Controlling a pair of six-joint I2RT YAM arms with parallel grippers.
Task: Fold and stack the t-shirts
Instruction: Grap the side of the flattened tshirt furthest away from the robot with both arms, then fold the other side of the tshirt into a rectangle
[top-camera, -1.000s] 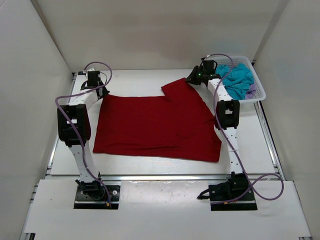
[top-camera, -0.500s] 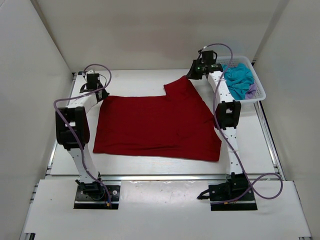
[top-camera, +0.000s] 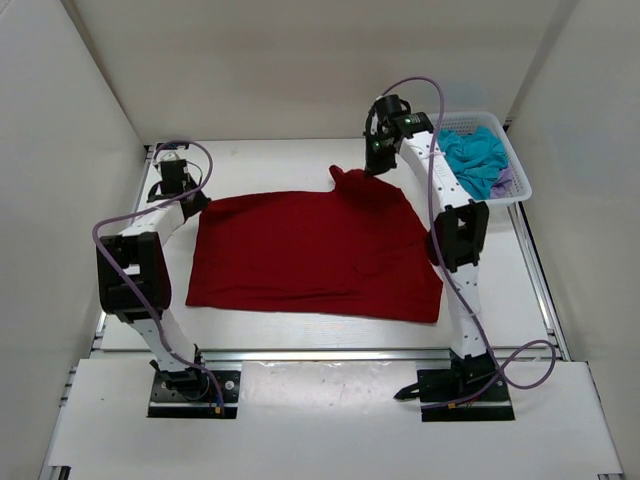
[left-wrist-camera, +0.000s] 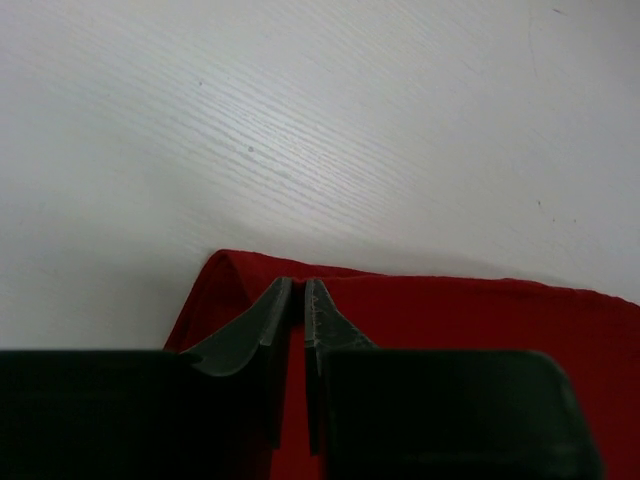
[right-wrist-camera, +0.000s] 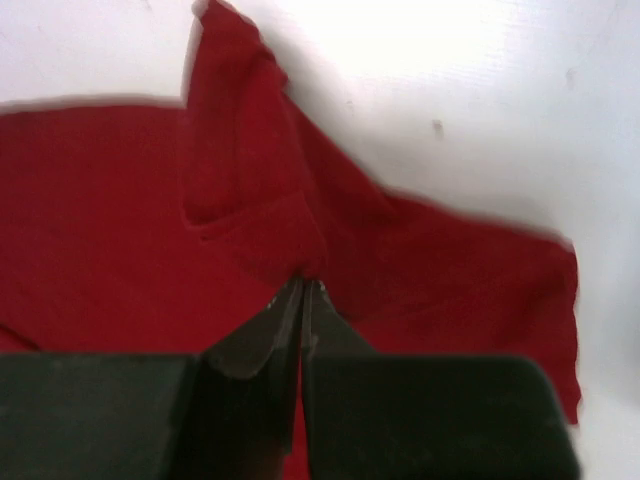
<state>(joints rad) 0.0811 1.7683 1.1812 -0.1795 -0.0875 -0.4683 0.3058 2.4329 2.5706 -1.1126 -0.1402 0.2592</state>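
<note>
At the far edge of the white worktop (top-camera: 280, 160), both hands sit on the plain soft red t-shirt (top-camera: 310, 250), one per far corner. The left hand (top-camera: 192, 198) is at the far-left corner. In its wrist view the fingers (left-wrist-camera: 272, 312) are pressed together w/ only a sliver btwn them, tips right on the cloth's edge. It looks like a pinch on the hem, but I can't tell how much cloth is caught. The right hand (top-camera: 373, 166) is at the far-right corner, clamped on a bunched peak of red cloth, prob. a sleeve, which stands up off the worktop.

Key relation: the red t-shirt lies mostly flat mid-worktop, entirely on the near side of both hands. Its long axis runs left-right, so the held far edge goes roughly hand to hand. My guess is the next move is to let go of that edge w/ both hands, then close the right one again. Neither arm is nearer, as each has its own corner.

Possible trouble:
- The right arm's own link stands over the shirt's right edge, so it could snag cloth.
- The left corner is low and the right is raised, so the fold may skew.

The white plastic lattice basket (top-camera: 522, 190) sits just beside the right arm at far right. It holds a crumpled teal-blue t-shirt (top-camera: 475, 160) and a bit of pale lavender t-shirt (top-camera: 506, 180), both apart from the red one.
</note>
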